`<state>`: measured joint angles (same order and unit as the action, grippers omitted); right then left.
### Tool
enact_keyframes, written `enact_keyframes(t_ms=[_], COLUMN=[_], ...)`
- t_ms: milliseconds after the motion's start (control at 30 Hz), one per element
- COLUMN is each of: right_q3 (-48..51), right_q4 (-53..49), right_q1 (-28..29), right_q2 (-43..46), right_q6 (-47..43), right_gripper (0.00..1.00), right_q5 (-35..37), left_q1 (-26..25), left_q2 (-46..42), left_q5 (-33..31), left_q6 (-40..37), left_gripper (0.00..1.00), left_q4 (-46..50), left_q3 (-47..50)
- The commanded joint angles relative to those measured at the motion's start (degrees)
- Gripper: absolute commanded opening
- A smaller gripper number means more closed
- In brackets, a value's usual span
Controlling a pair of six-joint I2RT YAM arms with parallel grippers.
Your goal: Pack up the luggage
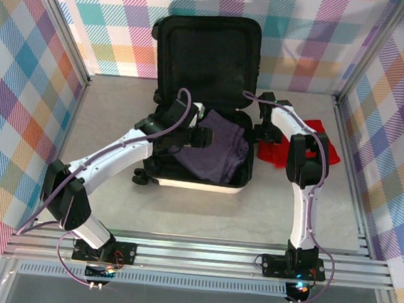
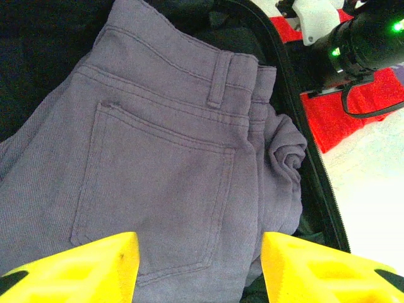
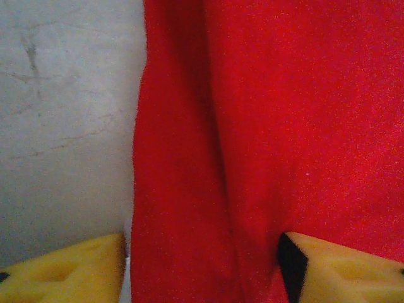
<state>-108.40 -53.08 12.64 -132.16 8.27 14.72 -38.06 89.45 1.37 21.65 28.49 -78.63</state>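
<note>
- Between the jaws of the right claw [image 3: 202, 268], which stand partly apart, lies a fold of the red garment [image 3: 284, 126]; it is not yet pinched.
- Over the purple jeans [image 2: 158, 158] the left claw [image 2: 199, 268] hangs half open, gripping nothing.
- Mid-bench [image 1: 181, 221] the luggage [image 1: 199, 185] lies open, lid up, jeans inside and the red garment just beside it.
- Likely step: fetching the red piece. Next move: pinch it and lift it over the wall.
- Overhead gives the layout but not the jaw gaps; the wrist views settle those.

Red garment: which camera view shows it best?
Right wrist: the red garment is close up, its folded edge on the table. Top external has it partly behind the right arm, beside the luggage. Left wrist catches a patch beyond the rim.
</note>
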Motion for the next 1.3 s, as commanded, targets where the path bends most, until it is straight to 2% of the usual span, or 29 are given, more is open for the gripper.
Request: enact_keyframes(t_ms=[0,167,333,533,1267], right_q3=[-0.2,-0.99,-0.17,0.57,-0.29], right_q4=[-6.83,-7.21,-5.96,-3.31,-5.02], right_q1=[-1.7,-3.69,-5.41,-7.57,-8.21], right_q2=[-4.72,-4.54,-1.63,3.29,19.88], right_q6=[-0.71,-1.66,-3.23,-4.57,-6.33], right_gripper=[0.53,0.28,0.15,0.0,0.0], right_q5=[2.71,0.43,-3.88,-13.97,-31.23], left_q1=[0.37,0.4,0.36,0.38,0.4], left_q2=[-2.48,-3.27,-3.84,-3.4,-0.39], left_q5=[-0.03,-0.04,0.04,0.47,1.18], left_q6=[-0.12,-0.27,-0.31,-0.27,-0.07], left_gripper=[0.54,0.54,0.54,0.54,0.54], left_q4=[0.78,1.13,0.78,0.43,-0.98], left_q3=[1.23,1.56,1.59,1.46,1.28])
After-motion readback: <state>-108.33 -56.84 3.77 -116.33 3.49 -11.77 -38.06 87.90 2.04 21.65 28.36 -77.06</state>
